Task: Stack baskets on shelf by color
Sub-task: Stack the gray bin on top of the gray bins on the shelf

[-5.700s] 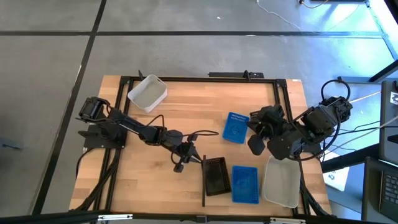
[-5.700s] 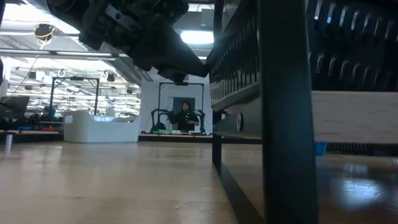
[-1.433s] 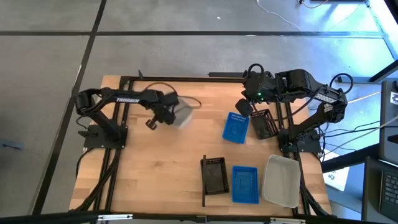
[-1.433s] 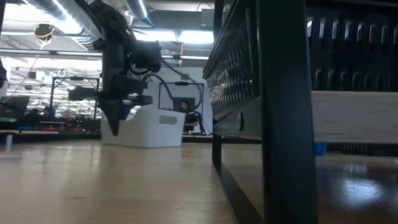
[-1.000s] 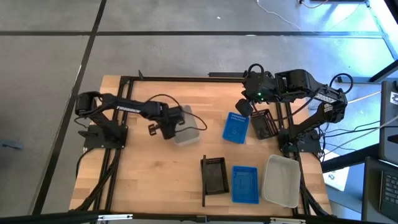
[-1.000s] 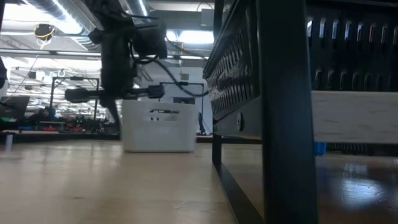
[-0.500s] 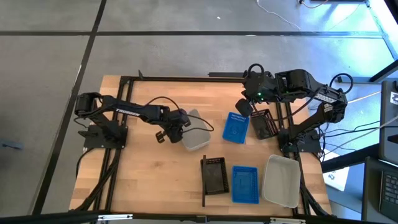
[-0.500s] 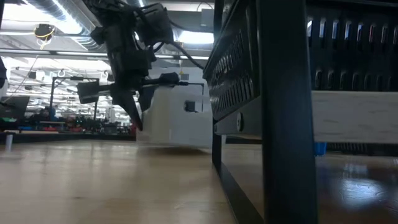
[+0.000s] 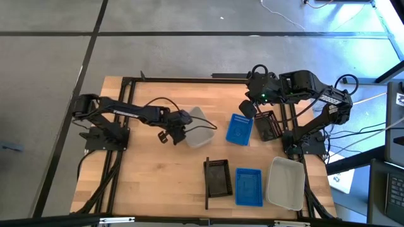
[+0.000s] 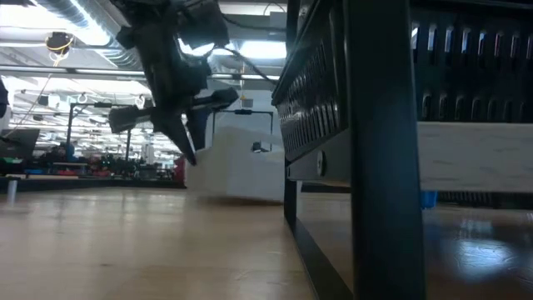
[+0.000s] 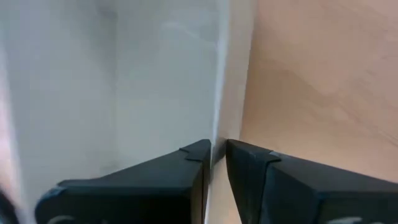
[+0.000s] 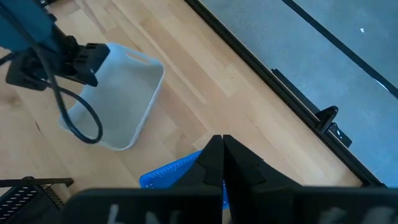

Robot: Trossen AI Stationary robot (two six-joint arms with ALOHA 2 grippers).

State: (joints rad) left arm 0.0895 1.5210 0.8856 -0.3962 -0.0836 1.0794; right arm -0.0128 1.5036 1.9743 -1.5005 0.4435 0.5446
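Translucent white plastic fills the left wrist view: the left end effector [image 11: 216, 157] straddles one wall of the white basket [image 9: 197, 128], fingers a narrow gap apart with the wall between them. Whether they pinch it firmly cannot be told. This basket sits mid-table, left of the loose blue basket [image 9: 239, 129].

Risks, judged from this:
- Grip is on a thin rim only; the tub could swing, tip or slide out if lifted.
- Any carry to the shelf [image 9: 252, 183] must clear the thin black upright bar [image 9: 206, 183] at its left end.
- Target is the white basket on the shelf [image 9: 286, 183], far end, past the black one [image 9: 219, 177] and blue one [image 9: 249, 186]; a low pass could knock those.

Right end effector [image 9: 247, 108] hangs shut and empty, above the far right of the table, near the loose black basket [image 9: 268, 125].

Hidden or unclear:
- Low view is half blocked by a dark post; the left arm is blurred.
- How many tubs are nested in each shelf stack cannot be counted.
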